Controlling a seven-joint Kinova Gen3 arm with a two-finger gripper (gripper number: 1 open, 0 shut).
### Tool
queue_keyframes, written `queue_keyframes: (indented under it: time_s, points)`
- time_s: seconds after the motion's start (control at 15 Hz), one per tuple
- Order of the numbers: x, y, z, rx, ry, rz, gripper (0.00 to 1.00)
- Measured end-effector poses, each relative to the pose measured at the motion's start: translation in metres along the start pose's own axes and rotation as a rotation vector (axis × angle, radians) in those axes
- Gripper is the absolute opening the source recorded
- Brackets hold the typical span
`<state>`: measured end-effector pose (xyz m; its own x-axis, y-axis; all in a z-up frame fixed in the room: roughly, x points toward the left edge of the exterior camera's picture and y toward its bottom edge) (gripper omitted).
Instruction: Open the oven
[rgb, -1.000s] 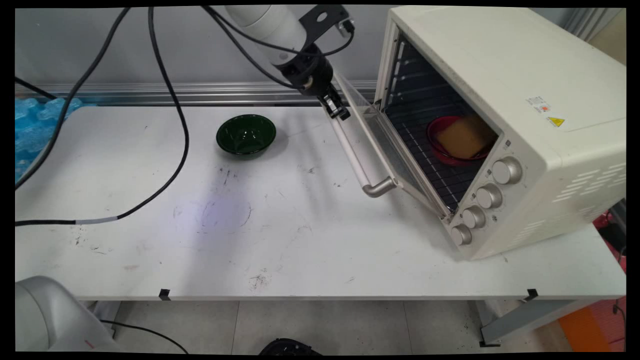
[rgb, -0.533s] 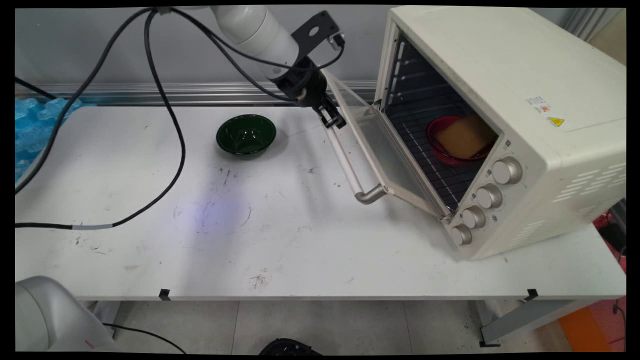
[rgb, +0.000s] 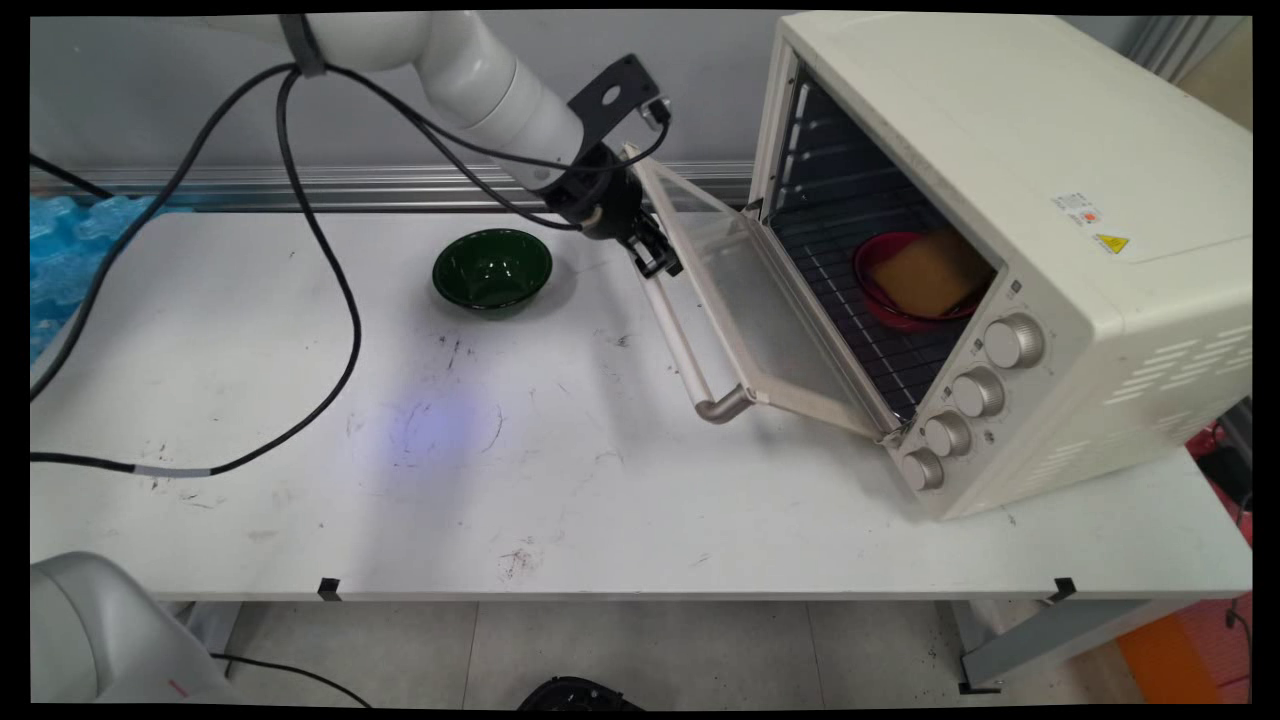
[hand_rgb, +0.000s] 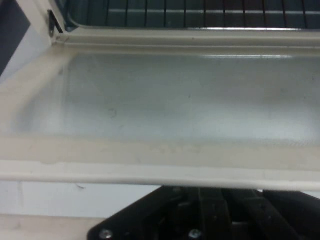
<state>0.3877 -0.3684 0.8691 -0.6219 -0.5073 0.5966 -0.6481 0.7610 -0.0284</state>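
My black gripper (rgb: 655, 262) is at the far end of the oven door's handle (rgb: 685, 345), shut around the bar. The glass door (rgb: 745, 300) of the cream toaster oven (rgb: 1000, 150) hangs about half open, tilted down toward the table. In the hand view the door's outer edge crosses just above the gripper's linkage (hand_rgb: 200, 215), hiding the fingertips, and the door glass (hand_rgb: 175, 100) fills the frame beyond it. Inside on the wire rack sits a red bowl (rgb: 885, 290) with a tan square slab (rgb: 930, 270) on it.
A dark green bowl (rgb: 491, 268) stands on the white table (rgb: 500, 480) left of the gripper. Black cables (rgb: 340, 300) hang from the arm and loop over the table's left side. Blue wrap (rgb: 70, 240) lies at the far left edge.
The oven door has swung further open and lower. My gripper has moved left and down with the handle.
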Motion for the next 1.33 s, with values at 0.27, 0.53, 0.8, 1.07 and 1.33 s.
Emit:
queue_keyframes:
  time_s: [0.27,0.53,0.8,1.07,1.33]
  points:
    - [-0.014,0.000,0.006,-0.003,0.009,-0.010,0.00]
    - [-0.029,0.000,0.011,-0.003,0.015,-0.019,0.00]
    - [-0.043,-0.001,0.016,-0.002,0.016,-0.028,0.00]
    - [-0.055,-0.002,0.018,0.001,0.017,-0.030,0.00]
    - [-0.062,-0.003,0.016,0.000,0.023,-0.026,0.00]
